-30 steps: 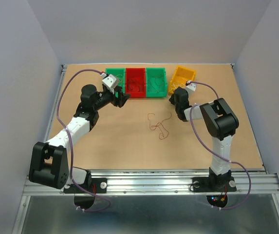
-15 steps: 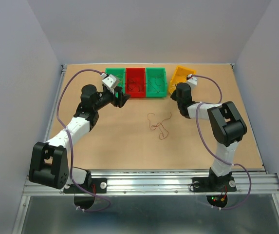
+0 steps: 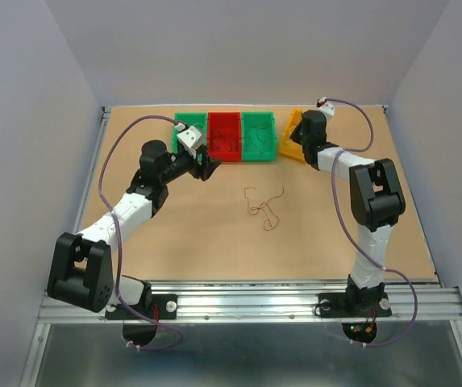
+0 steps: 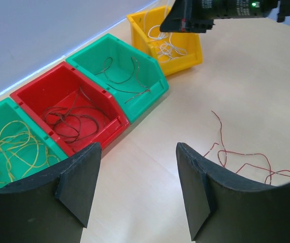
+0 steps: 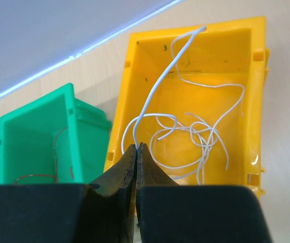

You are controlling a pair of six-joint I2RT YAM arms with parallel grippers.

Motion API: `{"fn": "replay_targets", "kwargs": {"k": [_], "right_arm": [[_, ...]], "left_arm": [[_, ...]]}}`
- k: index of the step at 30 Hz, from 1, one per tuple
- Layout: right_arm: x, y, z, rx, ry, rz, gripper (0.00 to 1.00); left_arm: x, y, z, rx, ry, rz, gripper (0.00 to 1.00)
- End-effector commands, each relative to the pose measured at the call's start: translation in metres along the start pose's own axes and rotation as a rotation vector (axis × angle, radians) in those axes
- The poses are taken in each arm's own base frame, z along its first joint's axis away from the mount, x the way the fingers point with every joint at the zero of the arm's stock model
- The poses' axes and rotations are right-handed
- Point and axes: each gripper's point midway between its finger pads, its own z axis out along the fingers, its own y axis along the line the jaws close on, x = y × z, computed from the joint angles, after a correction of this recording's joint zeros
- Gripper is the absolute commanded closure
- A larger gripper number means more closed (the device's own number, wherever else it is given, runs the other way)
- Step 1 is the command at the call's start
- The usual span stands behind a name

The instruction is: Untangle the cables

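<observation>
A small tangle of thin cables (image 3: 264, 208) lies on the table's middle; it shows red and brown in the left wrist view (image 4: 246, 157). My right gripper (image 5: 136, 147) is shut on a white cable (image 5: 157, 83) that rises from the fingertips over the yellow bin (image 5: 134, 76), where several white wires lie. In the top view the right gripper (image 3: 301, 129) is at the yellow bin (image 3: 293, 145). My left gripper (image 4: 137, 167) is open and empty above bare table, in front of the red bin (image 4: 33, 96); in the top view it (image 3: 206, 167) is left of the tangle.
Along the back stand a green bin (image 3: 184, 121) with yellow wires, a red bin (image 3: 224, 122) with brown wires, a green bin (image 3: 259, 121) with thin brown wires, and the yellow bin. Walls close the table on three sides.
My right arm moved up and slightly back to the yellow bin at the rear. My left gripper shifted slightly right, staying open.
</observation>
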Motion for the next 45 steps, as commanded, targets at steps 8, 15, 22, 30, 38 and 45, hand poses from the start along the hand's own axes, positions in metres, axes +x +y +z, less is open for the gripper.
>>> {"fn": "replay_targets", "kwargs": {"k": [8, 15, 22, 30, 38, 45], "right_arm": [[0.037, -0.028, 0.037, 0.122, 0.102, -0.107, 0.98], [0.015, -0.022, 0.023, 0.114, 0.07, -0.112, 0.69], [-0.029, -0.005, -0.022, 0.046, 0.0, -0.082, 0.25], [-0.046, -0.011, -0.09, -0.035, -0.034, -0.118, 0.13], [-0.06, -0.034, -0.145, -0.011, -0.101, -0.122, 0.12], [-0.063, -0.03, -0.161, -0.052, -0.111, -0.087, 0.1]], "left_arm": [[0.008, -0.064, 0.036, 0.168, 0.105, 0.158, 0.28], [0.049, -0.087, 0.052, 0.243, 0.271, 0.171, 0.05], [0.069, -0.103, 0.059, 0.173, 0.429, 0.145, 0.01], [0.111, -0.142, 0.058, 0.255, 0.577, 0.119, 0.01], [0.155, -0.155, 0.061, 0.246, 0.734, 0.117, 0.01], [0.165, -0.159, 0.067, 0.258, 0.743, 0.101, 0.01]]}}
